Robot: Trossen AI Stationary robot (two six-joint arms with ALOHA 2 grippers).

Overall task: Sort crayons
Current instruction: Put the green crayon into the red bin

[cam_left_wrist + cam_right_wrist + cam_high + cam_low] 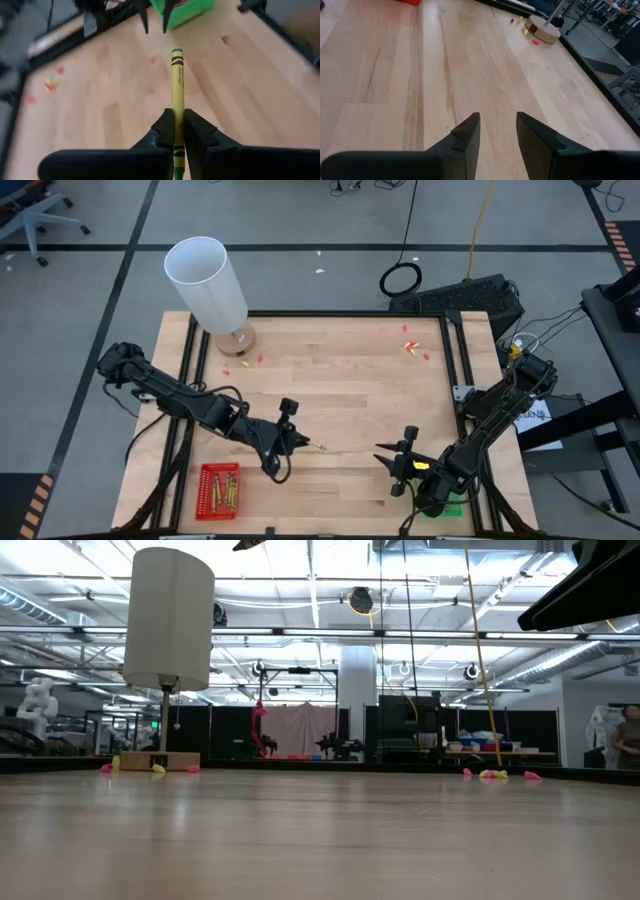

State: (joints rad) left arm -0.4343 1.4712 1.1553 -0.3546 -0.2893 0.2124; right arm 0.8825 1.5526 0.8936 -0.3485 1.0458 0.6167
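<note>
My left gripper (298,443) is near the table's front middle, shut on a yellow-green crayon (177,85) with black bands. The crayon sticks out ahead of the fingers toward the table's right (318,448). A red tray (218,490) with several olive crayons sits at the front left. A green tray (447,506) sits at the front right, mostly under the right arm; it also shows in the left wrist view (189,10). My right gripper (398,461) is open and empty over bare wood (497,135), left of the green tray. My left gripper pinches the crayon's rear part (176,131) between its two fingers. The fingers (162,132) lie along the crayon and point toward the table's right. Most of the crayon juts out past the fingertips. Whether its far tip (177,51) touches the wood, I cannot tell.
A lamp with a white cylinder shade (206,280) and a round wooden base (237,340) stands at the far left. Small red and yellow scraps lie by the base (247,361) and at the far right (412,348). Bare wood (340,390) lies between them.
</note>
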